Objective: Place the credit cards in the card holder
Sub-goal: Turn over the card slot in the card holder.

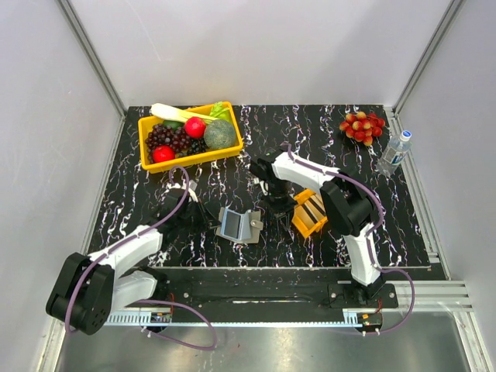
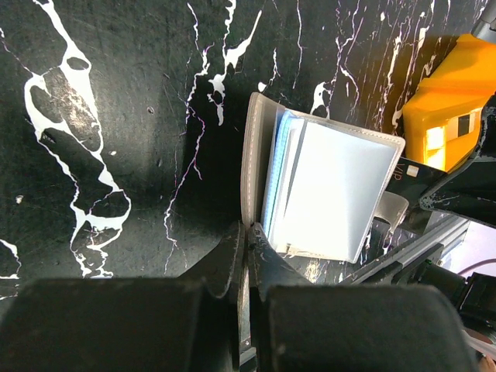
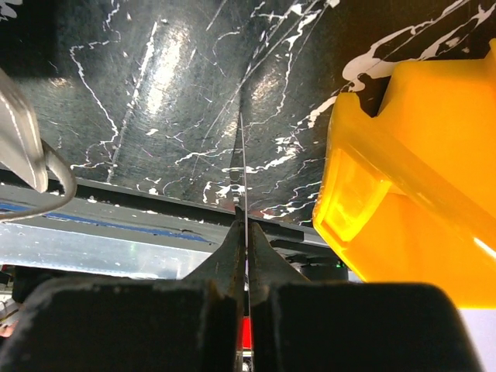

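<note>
Marbled table: left fingers pinch the card holder; right fingers clamp seemingly a card.

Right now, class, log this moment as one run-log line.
left gripper: shut on card holder edge | right gripper: shut on card, edge-on | tray: beside right gripper

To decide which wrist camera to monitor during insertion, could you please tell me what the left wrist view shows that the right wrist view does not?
Only the left wrist view: the pale blue-grey pockets inside the open taupe-grey folding card holder, its cover edge pinched by the shut left tool. Both: a thin credit card clamped in the shut right tool, seen edge-on in the right wrist view and by its black face in the left; the small orange plastic tray at the right and the black, white-veined table.
</note>
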Available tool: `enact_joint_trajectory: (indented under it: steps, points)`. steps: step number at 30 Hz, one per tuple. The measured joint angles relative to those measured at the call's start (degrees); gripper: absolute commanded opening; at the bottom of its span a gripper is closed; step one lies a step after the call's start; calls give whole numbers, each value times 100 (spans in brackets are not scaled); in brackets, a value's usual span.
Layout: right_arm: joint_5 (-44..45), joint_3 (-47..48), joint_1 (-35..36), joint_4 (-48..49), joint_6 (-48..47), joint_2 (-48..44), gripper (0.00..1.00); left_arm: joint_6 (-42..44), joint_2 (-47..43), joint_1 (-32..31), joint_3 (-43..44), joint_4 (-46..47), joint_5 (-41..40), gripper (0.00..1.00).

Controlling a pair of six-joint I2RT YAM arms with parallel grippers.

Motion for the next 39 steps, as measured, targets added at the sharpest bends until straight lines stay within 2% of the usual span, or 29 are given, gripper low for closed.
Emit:
enact_joint_trajectory:
  steps: [9, 14, 18, 22, 29, 39]
  points:
    - [-111, 142, 90, 212, 256, 199, 2, 0, 85, 0, 2, 17, 37, 0]
    - [-122, 151, 114, 223, 389, 210, 8, 0, 109, -2, 9, 33, 46, 0]
    - [-118, -28, 125, 455, 535, 166, 12, 0, 109, 0, 9, 37, 48, 0]
    - [-98, -319, 151, 824, 713, 94, 12, 0, 109, 0, 9, 37, 48, 0]
    - [83, -719, 289, 1340, 1080, -264, 17, 0, 109, 0, 9, 37, 48, 0]
    - [297, -984, 372, 1709, 1384, -885, 17, 0, 109, 0, 11, 33, 46, 0]
